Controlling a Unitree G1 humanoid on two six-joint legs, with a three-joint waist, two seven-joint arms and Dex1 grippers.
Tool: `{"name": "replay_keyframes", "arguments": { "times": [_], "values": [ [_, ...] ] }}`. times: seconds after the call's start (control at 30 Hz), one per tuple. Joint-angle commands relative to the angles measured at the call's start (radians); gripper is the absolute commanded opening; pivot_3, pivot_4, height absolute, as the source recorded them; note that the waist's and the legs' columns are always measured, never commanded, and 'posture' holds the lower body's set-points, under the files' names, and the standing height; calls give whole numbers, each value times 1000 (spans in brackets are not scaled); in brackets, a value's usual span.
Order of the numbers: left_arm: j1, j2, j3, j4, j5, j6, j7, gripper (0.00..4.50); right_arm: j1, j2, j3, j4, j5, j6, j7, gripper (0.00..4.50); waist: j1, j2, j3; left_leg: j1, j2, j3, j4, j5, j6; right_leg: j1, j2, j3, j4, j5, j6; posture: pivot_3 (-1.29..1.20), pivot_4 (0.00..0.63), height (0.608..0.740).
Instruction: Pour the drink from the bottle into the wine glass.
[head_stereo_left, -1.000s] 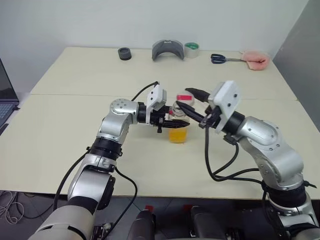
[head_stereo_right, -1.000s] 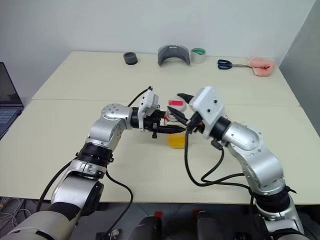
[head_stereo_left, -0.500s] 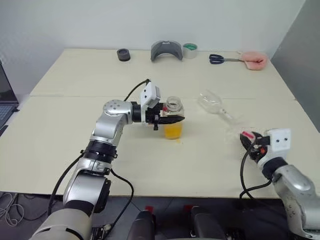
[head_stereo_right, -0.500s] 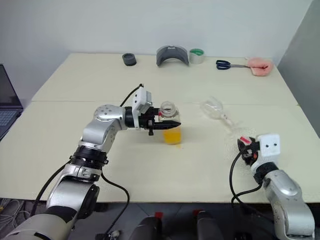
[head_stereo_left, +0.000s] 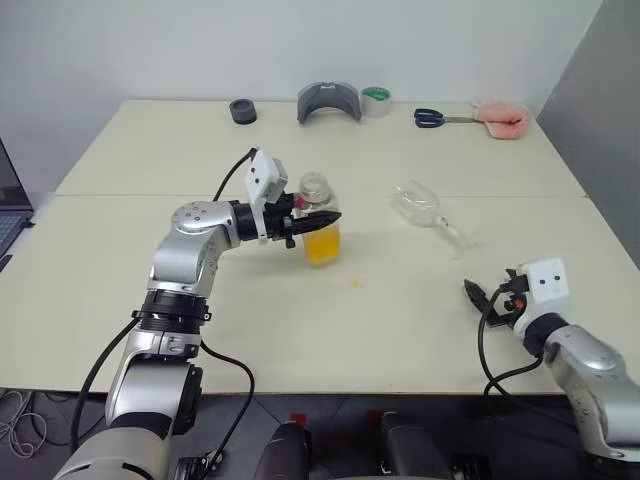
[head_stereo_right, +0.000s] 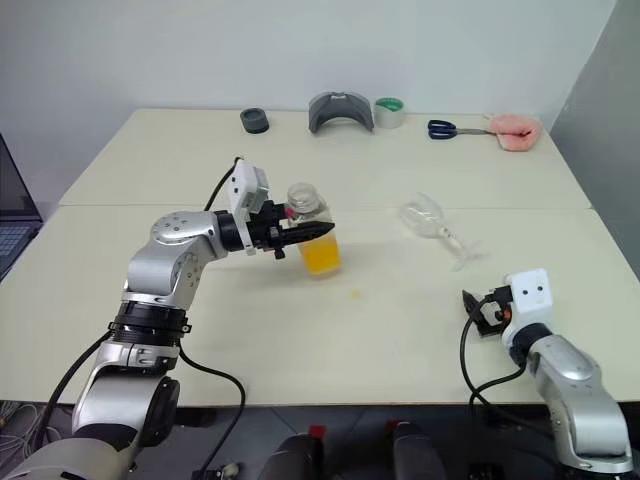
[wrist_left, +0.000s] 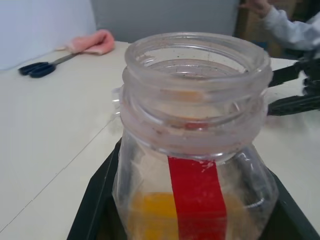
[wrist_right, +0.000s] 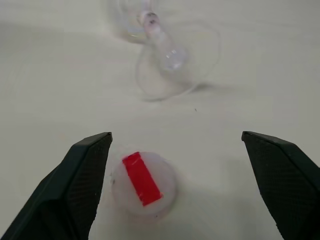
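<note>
Right wrist view: wine glass lies toppled beyond cap.

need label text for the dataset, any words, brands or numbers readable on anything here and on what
None can be read.
bottle: its label is a plain red strip with no lettering.
cap: white, with a plain red strip and no text.
wine glass: clear and unmarked.
tape roll, grey holder and scissors: too small to tell whether they carry print.
</note>
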Motion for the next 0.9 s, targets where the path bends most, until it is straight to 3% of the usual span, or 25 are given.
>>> {"name": "replay_keyframes", "arguments": {
  "times": [0.03,0.2,0.47,0.8,0.87,0.9],
  "values": [
    [-12,31,56,-33,8,-19,83,1796,-37,-59,29,-120,98,26,119,4500,-1,0,0,0,0,0,0,0,0,0,0,0,0,0,0,0,150,740],
    [-26,58,101,58,61,-59,229,1796,-215,-60,146,-183,206,112,169,4500,-2,-1,0,0,0,0,0,0,0,1,0,0,0,0,0,0,150,740],
    [-84,90,165,269,106,-112,426,1796,-549,114,446,37,72,98,108,4500,1,-2,1,-2,-1,-4,1,0,0,0,-1,-4,-1,0,0,0,150,740],
    [-92,93,186,381,112,-173,496,1796,-676,261,562,192,-22,35,123,4500,7,-2,1,-5,-1,-6,1,2,-4,-1,-2,-6,-3,0,0,0,150,740],
    [-94,87,195,413,116,-193,523,2508,-689,278,567,205,-29,31,125,4500,5,-2,1,-4,-1,-6,1,2,-4,-1,-2,-6,-2,0,0,0,150,740],
    [-94,83,200,422,110,-199,525,2655,-694,284,568,209,-32,30,127,4500,5,-2,1,-4,-1,-6,1,2,-4,-1,-2,-6,-2,0,0,0,150,740]
  ]
}}
